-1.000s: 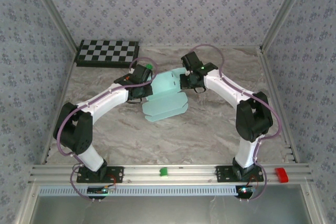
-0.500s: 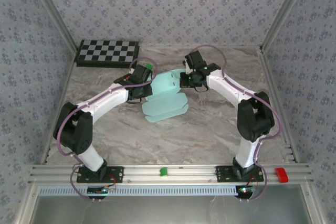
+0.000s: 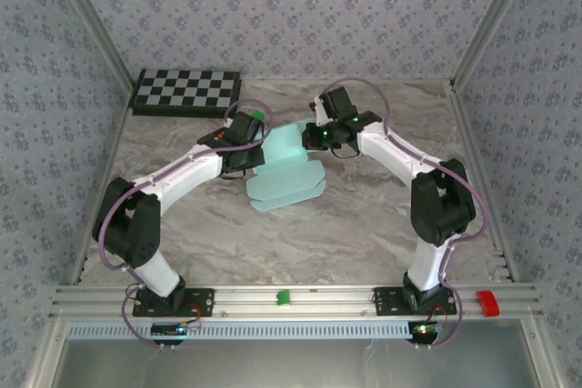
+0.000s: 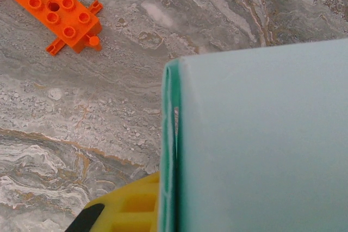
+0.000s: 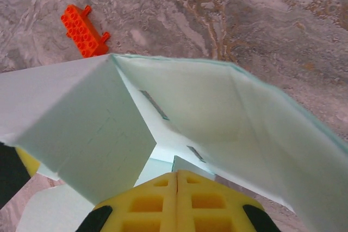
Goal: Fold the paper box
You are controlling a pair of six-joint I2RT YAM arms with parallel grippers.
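My left gripper pinches the paper box wall; right gripper clenched, empty. If I push crooked, the card probably buckles or slips.

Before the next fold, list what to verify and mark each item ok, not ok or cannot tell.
1. Left gripper clamped on a panel of the paper box: ok.
2. Right gripper fingers closed together: ok.
3. Right gripper pinching card: cannot tell.
4. Side panels raised along their creases: ok.
5. Orange brick apart from the card: ok.
6. Box fully closed: not ok, the near flaps lie flat on the table.
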